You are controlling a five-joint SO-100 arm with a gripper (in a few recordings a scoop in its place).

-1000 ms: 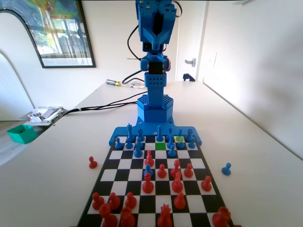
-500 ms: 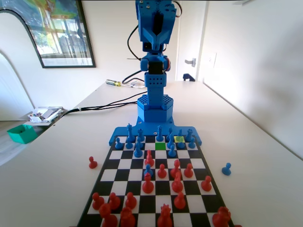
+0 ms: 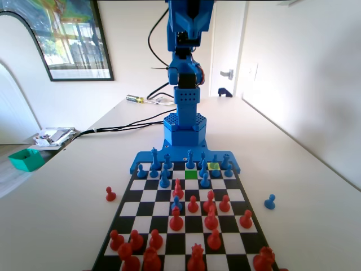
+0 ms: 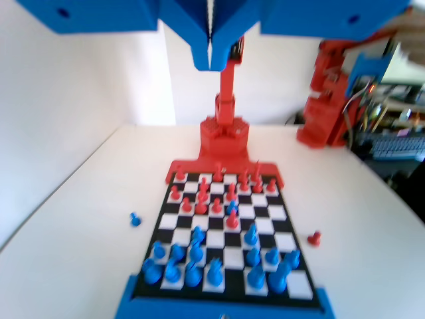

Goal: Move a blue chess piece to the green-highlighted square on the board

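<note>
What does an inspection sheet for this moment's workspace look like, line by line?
Surface: plain white table, bare around the board.
Job's things: black-and-white checkered chessboard with blue and red pieces; solid bright green square unoccupied, near the blue row.
Clutter: lone blue pawn and lone red pawn off the board; teal bin; yellow-handled screwdriver.
Grippers: blue two-finger gripper raised above the board, jaws together, holding nothing.
Cables: black cables run leftward from the arm's base.
Surroundings: framed picture, white walls.
</note>
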